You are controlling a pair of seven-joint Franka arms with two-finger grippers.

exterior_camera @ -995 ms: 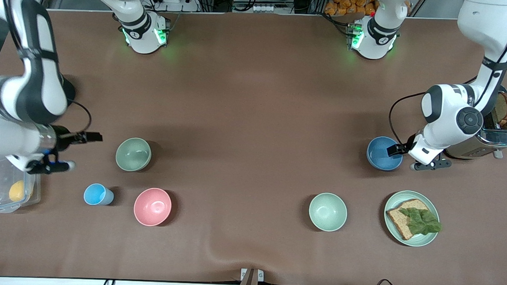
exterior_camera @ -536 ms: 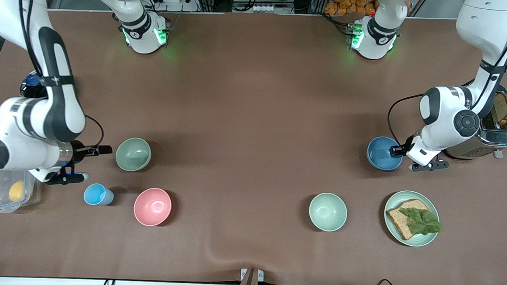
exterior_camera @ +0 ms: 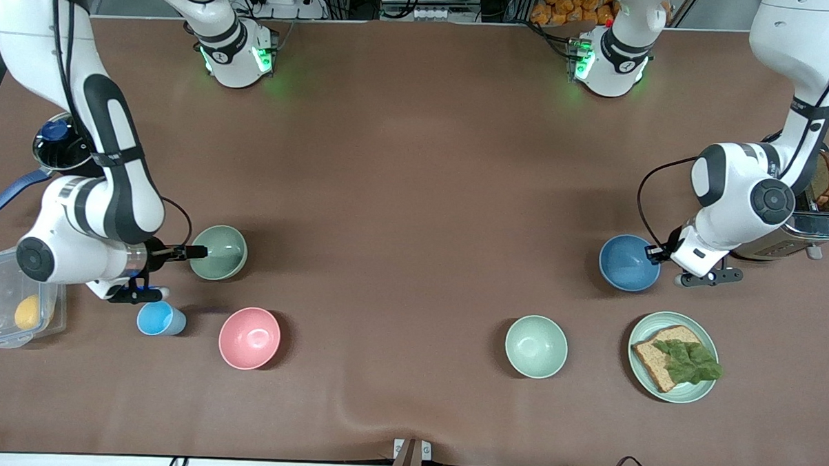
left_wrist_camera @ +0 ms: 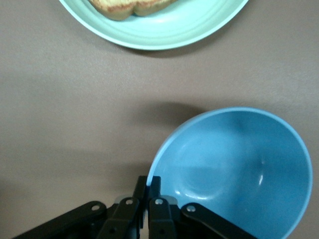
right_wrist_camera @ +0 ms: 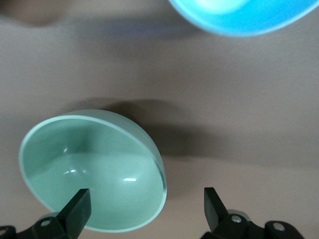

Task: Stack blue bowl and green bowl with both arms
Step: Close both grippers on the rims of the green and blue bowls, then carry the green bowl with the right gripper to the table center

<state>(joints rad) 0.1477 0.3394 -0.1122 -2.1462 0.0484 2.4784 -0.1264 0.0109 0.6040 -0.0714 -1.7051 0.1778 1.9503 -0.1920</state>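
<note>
The left claw [left_wrist_camera: 148, 191] pinched the rim of the blue bowl [exterior_camera: 625, 262] on the counter [exterior_camera: 416, 192], at the bowl's three o'clock. The right claw [right_wrist_camera: 144, 204] was spread, one finger [exterior_camera: 194, 252] over the green bowl [exterior_camera: 219, 252] at nine o'clock.

Robot lab, bench-mounted arm bases [exterior_camera: 236, 54], cabling, brown table [exterior_camera: 416, 192]

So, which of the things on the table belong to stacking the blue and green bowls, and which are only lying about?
For the job:
- blue bowl, rim pinched by the left end effector
- green bowl, its rim between the open fingers of the right end effector

Lying about:
- pink bowl
- mint bowl
- light-blue cup
- plate with bread
- toaster
- plastic container
</note>
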